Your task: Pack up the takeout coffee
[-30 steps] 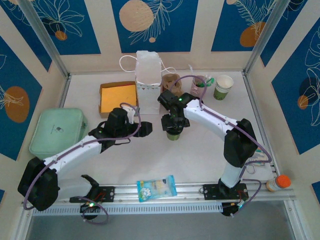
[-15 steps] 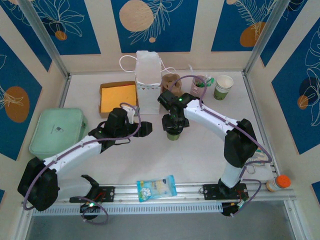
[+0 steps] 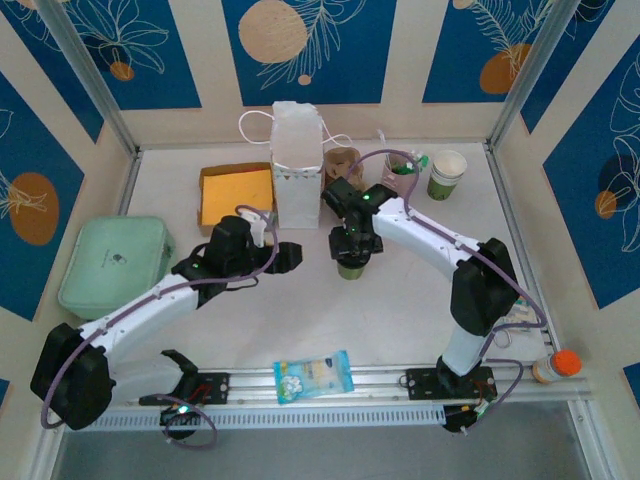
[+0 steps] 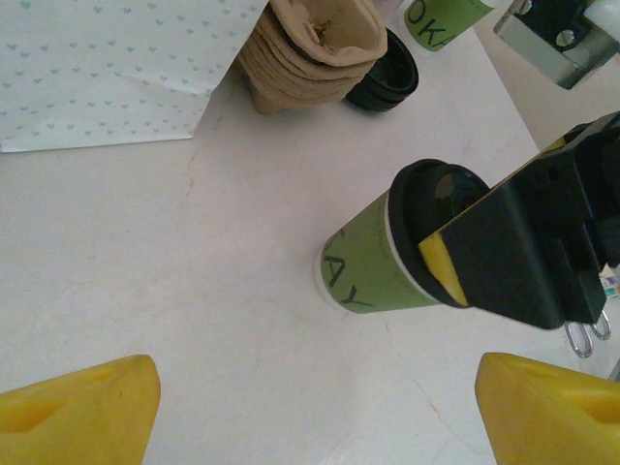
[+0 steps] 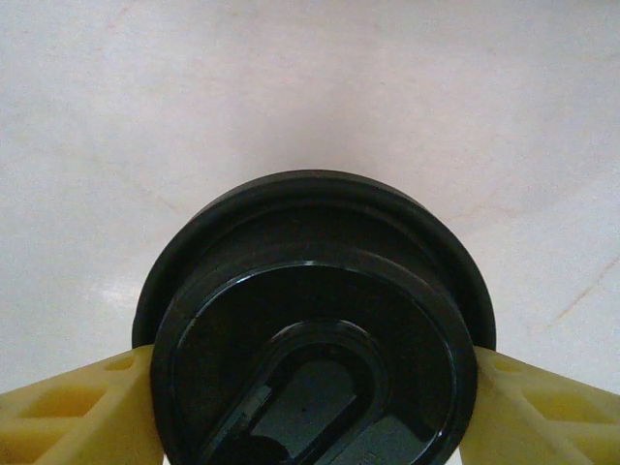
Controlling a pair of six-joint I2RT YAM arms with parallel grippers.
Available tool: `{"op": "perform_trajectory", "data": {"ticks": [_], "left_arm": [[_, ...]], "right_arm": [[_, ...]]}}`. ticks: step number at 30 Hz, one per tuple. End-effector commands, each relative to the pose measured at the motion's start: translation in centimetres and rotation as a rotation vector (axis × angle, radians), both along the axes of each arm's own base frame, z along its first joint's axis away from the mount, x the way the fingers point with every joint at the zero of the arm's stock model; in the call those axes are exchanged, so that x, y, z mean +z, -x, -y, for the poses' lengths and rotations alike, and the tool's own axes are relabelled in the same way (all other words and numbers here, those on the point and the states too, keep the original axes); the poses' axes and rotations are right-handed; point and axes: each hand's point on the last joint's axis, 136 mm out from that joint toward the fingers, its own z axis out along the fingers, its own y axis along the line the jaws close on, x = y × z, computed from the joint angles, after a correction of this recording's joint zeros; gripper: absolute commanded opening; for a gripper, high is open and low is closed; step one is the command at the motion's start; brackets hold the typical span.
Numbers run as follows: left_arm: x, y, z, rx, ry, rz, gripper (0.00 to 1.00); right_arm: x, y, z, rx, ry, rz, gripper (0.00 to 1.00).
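**Lidded coffee gripped at the top, bag and carrier waiting behind**

A green paper cup with a black plastic lid (image 4: 373,273) stands upright near the middle of the white surface (image 3: 400,310). It sits in front of a white paper bag (image 3: 297,165) and a brown pulp cup carrier (image 4: 310,48), touching neither. The right arm's yellow fingers (image 5: 68,412) reach down from above and pinch the cup at its top, one pad pressed against each side of the lid. The left arm's fingers (image 4: 82,412) are spread wide and hold nothing. They point at the cup from nearby, clear of it.

The cup looks light and thin-walled, though the closed lid hides whether it is full. Its paper sides would likely dent under a hard squeeze. The glossy lid looks slippery, and as a press fit it could pop off if it carried the whole weight. The safest hold is probably just under the lid, where the rolled rim stiffens the wall. The squeeze should be gentle and the cup kept upright throughout.
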Motion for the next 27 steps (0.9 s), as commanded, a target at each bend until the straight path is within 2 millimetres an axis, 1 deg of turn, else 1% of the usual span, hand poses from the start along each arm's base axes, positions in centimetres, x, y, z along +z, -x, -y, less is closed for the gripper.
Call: {"op": "perform_trajectory", "data": {"ticks": [1,8,17,22,27], "left_arm": [[0.6,-0.1,-0.7,0.009,-0.020,0.030,0.84],[0.8,-0.1,-0.9,0.012,-0.027,0.039,0.84],[0.9,-0.1,-1.0,0.012,-0.031,0.047,0.84],[1.1,-0.1,-1.1,0.010,-0.036,0.055,0.84],[1.1,0.0,-1.3,0.011,-0.047,0.062,0.84]], "right_arm": [[0.6,0.6,1.9,-0.018,0.013,-0.018,0.69],[1.0,-0.1,4.1,-0.062,0.004,-0.013,0.69],[1.2,-1.4,8.0,-0.154,-0.011,-0.007,0.69],[0.8,-2.1,11.2,-0.252,-0.037,-0.018,0.69],[1.1,-2.6,14.6,-0.353,-0.057,0.001,0.69]]}}
